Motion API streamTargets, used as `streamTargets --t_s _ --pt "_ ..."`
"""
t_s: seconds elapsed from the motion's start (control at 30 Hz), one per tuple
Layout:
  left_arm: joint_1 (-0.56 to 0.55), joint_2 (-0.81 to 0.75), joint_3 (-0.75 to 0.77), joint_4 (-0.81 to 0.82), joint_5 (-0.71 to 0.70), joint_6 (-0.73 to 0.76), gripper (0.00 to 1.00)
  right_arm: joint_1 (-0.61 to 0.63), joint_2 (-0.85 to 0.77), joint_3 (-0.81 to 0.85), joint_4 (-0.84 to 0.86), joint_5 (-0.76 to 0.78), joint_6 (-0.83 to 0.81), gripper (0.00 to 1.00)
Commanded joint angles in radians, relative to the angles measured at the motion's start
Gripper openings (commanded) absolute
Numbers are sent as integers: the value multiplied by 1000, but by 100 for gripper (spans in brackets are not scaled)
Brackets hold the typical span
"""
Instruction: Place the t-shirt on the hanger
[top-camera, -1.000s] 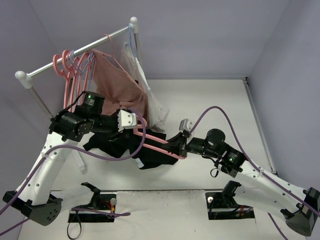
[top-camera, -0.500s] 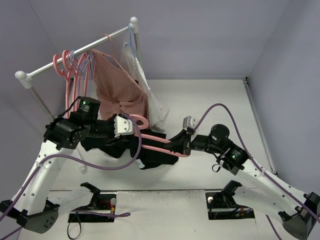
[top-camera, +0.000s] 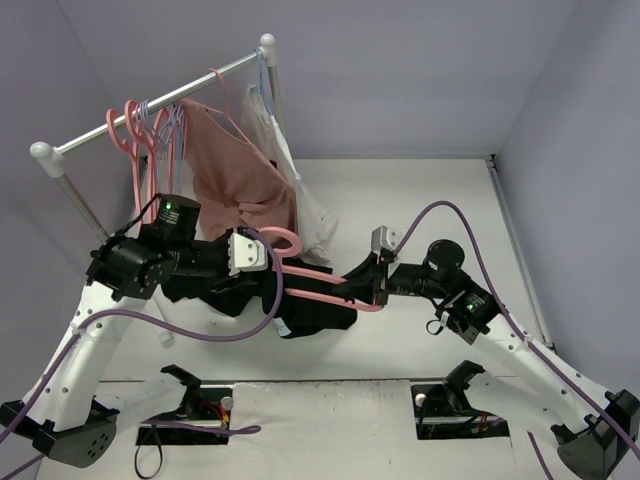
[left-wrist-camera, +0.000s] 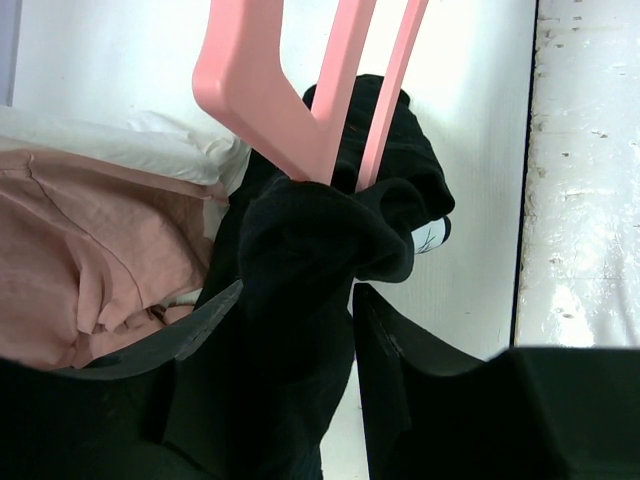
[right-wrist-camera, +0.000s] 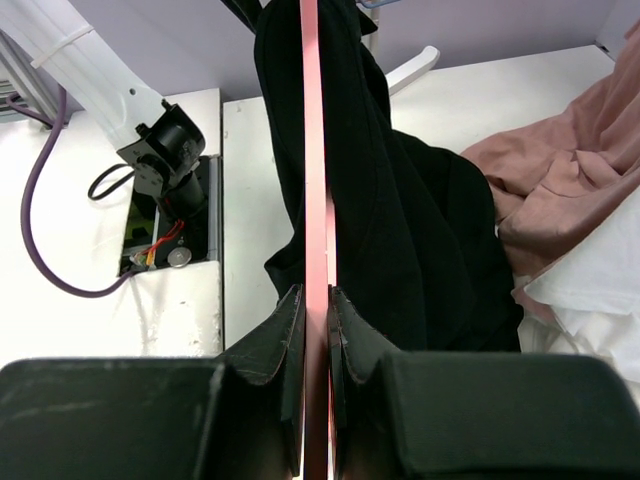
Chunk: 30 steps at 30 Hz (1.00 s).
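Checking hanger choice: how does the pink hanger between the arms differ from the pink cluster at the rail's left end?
The held hanger lies nearly level, clamped in the right claw; the rail hangers hang upright by their hooks. The held hanger has the t-shirt bunched on it; the rail hangers are bare. Both are pink plastic.

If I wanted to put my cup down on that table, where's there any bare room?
Bare table lies back right, between the white garment and the right wall. Left, under the rack, the t-shirt, hanger and pink garment crowd.
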Motion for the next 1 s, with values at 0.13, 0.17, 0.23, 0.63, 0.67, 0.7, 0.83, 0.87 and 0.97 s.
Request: streamTargets --t_s 0.13,0.17,0.23,0.63,0.67,0.7,0.83,0.87,0.97 --pt "7 42 10 -6 100 -7 10 -13 1 72 133 -57 -20 0" --pt "7 46 7 -6 109 -7 3 -15 4 72 132 -56 -22 0" --pt "7 48 2 -5 119 -15 0 -19 9 74 132 -55 -24 0" --pt "7 -35 -61 78 53 -127 0 -30 47 72 126 103 -9 53" --pt "7 -44 -84 108 28 -160 0 -32 47 79 120 131 1 60" --pt "7 -54 -107 145 -3 -193 0 -33 46 88 106 166 13 67" --pt "7 -102 -197 295 -135 -312 0 -33 22 134 -24 340 59 86" --pt "7 -113 -213 325 -160 -337 0 -33 8 140 -51 381 69 89" --pt "7 -141 -256 393 -214 -410 0 -33 -47 152 -119 611 131 97"
